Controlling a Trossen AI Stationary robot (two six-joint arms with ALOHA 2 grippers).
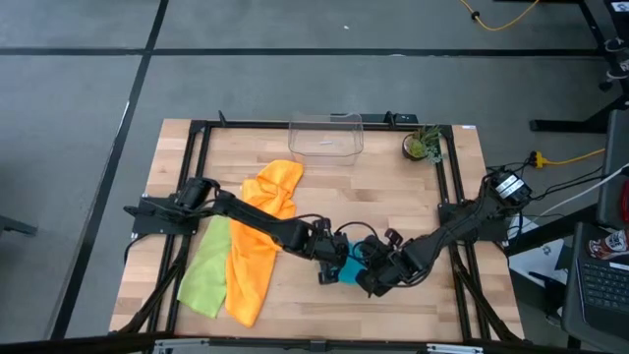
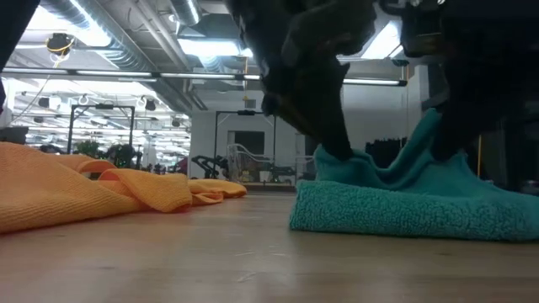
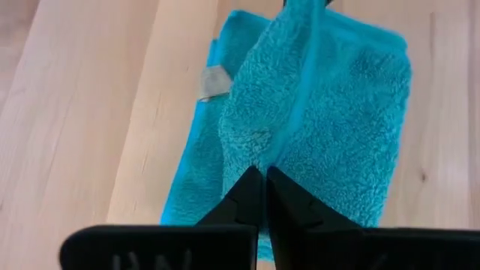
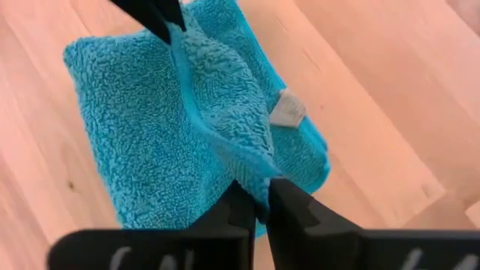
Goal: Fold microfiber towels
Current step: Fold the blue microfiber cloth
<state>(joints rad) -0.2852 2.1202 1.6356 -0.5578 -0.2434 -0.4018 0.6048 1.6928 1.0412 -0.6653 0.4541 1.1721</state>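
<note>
Table point(image 1: 393, 197): wooden, carries everything | teal towel point(image 1: 350, 269): folded compact at front centre, ridge pinched up | left gripper point(image 3: 262, 174): clamped on ridge | right gripper point(image 4: 259, 196): nipping opposite end, slightly parted | advice: lower together, release once ridge lies flat.

2 dark jointed arms, black cables along them, left hand point(image 3: 260, 196) and right hand point(image 4: 259, 201) with tapered black fingers

Bin point(image 1: 325, 136) at table's point(image 1: 413, 295) back, towels point(image 1: 252, 246) left, one point(image 1: 349, 271) between jaws
</note>
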